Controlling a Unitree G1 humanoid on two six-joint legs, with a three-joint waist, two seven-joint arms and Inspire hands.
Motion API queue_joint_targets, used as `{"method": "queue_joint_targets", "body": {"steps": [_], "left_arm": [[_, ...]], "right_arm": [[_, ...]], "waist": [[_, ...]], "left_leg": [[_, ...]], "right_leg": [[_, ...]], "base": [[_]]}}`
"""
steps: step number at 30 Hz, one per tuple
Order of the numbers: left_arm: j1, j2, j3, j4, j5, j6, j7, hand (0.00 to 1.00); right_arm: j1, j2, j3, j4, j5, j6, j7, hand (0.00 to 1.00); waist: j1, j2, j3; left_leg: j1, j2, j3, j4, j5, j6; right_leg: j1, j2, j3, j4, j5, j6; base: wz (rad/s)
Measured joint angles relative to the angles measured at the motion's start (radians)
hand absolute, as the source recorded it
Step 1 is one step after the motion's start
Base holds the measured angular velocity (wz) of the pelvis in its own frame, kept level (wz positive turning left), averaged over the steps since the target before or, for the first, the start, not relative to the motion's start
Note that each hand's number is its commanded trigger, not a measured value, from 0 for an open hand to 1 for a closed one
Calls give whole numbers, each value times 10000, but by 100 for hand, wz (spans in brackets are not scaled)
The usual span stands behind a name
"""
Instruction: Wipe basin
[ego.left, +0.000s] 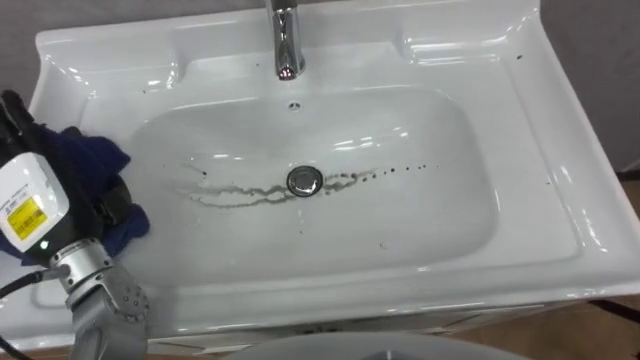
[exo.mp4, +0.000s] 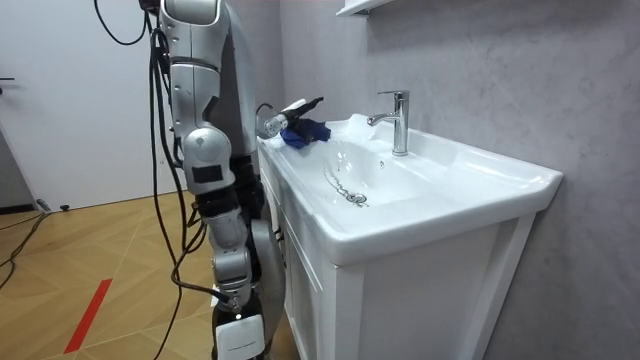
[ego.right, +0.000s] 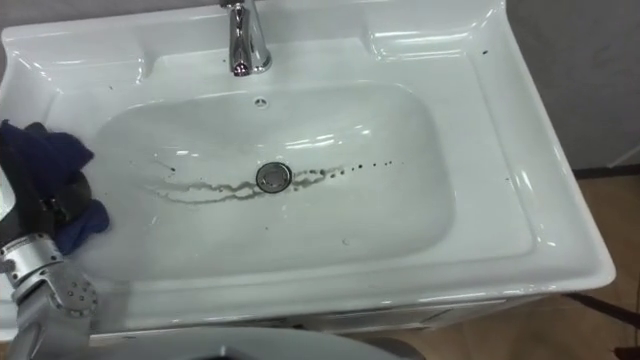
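Blue cloth (ego.left: 90, 160), open left robot hand (ego.left: 35, 190), streaked basin (ego.left: 400, 235)

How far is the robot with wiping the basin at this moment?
Nothing looks wiped yet: dark streaks and specks cross the basin around the drain. In hand: nothing; the left hand is open beside a blue cloth at the basin's left rim. Left: wiping the whole bowl.

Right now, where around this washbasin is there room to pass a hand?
Free: right rim of the white ceramic basin, its bowl right of the round metal drain, ledges beside the chrome faucet. Crowded: left rim, with the left hand and dark blue cloth.
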Motion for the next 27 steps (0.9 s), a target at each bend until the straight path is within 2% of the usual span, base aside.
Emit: {"method": "queue_joint_targets", "body": {"steps": [1, 3, 4, 9, 15, 20, 27], "left_arm": [[2, -41, -9, 25, 0, 15, -12, 0], [21, -85, -61, 166, -8, 20, -24, 0], [35, -84, -120, 279, -10, 25, -20, 0], [-72, -50, -218, 606, -7, 229, -28, 0], [-122, 93, -229, 769, -62, 249, -136, 0], [-55, 168, -236, 826, -199, 240, -133, 0], [22, 454, -241, 1161, -620, 220, -235, 0]], "right_arm": [[1, -1, 0, 0, 6, 12, 4, 0], [-47, -18, -1, -6, -14, 90, 0, 0], [-66, -54, 8, 4, -45, 192, -1, 0], [-82, -142, 286, 17, -41, 348, 30, 0], [11, -245, 284, -45, -63, 670, 215, 0], [53, -245, 276, -100, -149, 788, 155, 0], [222, -242, 141, -763, -1338, 1036, 191, 0]], "waist": [[-1, -41, -25], [10, -24, -154], [2, 12, -178], [-7, 40, -176], [-52, 16, -168], [-5, 14, -169], [3, 18, -169]], "left_leg": [[-33, 1, -3, 2, 0, 0], [-71, 1, -1, 12, 1, -1], [-47, -2, -2, 24, 1, -1], [29, 4, 22, 24, 9, -13], [44, 1, 54, 36, 13, -20], [77, 7, 33, 33, 42, -65], [198, 16, 25, 34, 128, -199]], "right_leg": [[-33, -1, -18, 9, 0, -1], [-128, -3, -22, 48, 3, -4], [-124, -8, -6, 90, 3, -5], [-83, 1, 42, 194, -47, -42], [-156, -7, 124, 371, -190, -67], [-129, 11, 155, 355, -201, -92], [-108, 24, 171, 495, -312, -207]], "base": [[0], [-2], [-4], [-1], [0], [-1], [-5]]}}
